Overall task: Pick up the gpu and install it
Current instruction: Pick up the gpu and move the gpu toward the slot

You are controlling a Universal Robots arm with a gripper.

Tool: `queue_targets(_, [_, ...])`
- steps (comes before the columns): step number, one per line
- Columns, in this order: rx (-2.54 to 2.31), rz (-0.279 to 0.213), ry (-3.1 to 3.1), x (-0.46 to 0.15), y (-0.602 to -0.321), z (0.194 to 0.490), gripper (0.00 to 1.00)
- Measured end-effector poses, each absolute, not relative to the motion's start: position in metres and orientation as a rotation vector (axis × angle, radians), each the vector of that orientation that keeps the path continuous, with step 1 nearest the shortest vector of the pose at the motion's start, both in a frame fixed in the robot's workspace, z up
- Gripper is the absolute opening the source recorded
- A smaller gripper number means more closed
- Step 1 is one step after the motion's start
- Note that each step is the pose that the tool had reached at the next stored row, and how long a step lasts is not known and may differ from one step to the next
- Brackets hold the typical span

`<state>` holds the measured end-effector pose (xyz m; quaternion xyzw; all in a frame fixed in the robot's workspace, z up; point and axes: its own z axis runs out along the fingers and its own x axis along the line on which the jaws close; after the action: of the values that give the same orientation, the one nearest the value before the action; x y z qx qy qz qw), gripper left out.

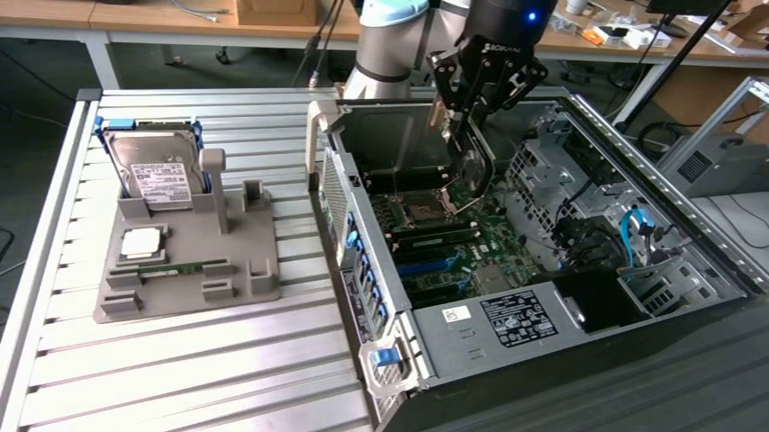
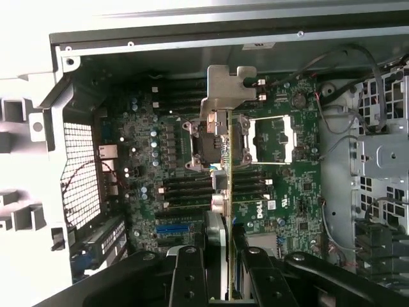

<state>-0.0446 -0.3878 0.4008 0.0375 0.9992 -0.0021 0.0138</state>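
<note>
My gripper (image 1: 464,106) hangs over the open computer case (image 1: 709,261) and is shut on the gpu (image 1: 466,157), a thin dark card held on edge and pointing down into the case. In the wrist view the gpu (image 2: 225,163) is seen edge-on between the black fingers (image 2: 186,275), with its silver bracket (image 2: 229,86) at the far end. The card floats above the motherboard (image 2: 281,192), over the area beside the processor socket (image 2: 271,137). I cannot tell whether it touches anything below.
On the slatted table beside the case stands a grey fixture (image 1: 247,283) with a silver hard drive (image 1: 157,171), a processor chip (image 1: 142,243) and a green memory stick (image 1: 175,268). Cables and drive cages (image 1: 601,225) crowd the case's side towards the exterior view's right.
</note>
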Motion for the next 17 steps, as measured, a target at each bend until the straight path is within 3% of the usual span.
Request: queue_targets(17, [0.117,-0.007,3.112,-0.026,-0.388,0.398,0.27])
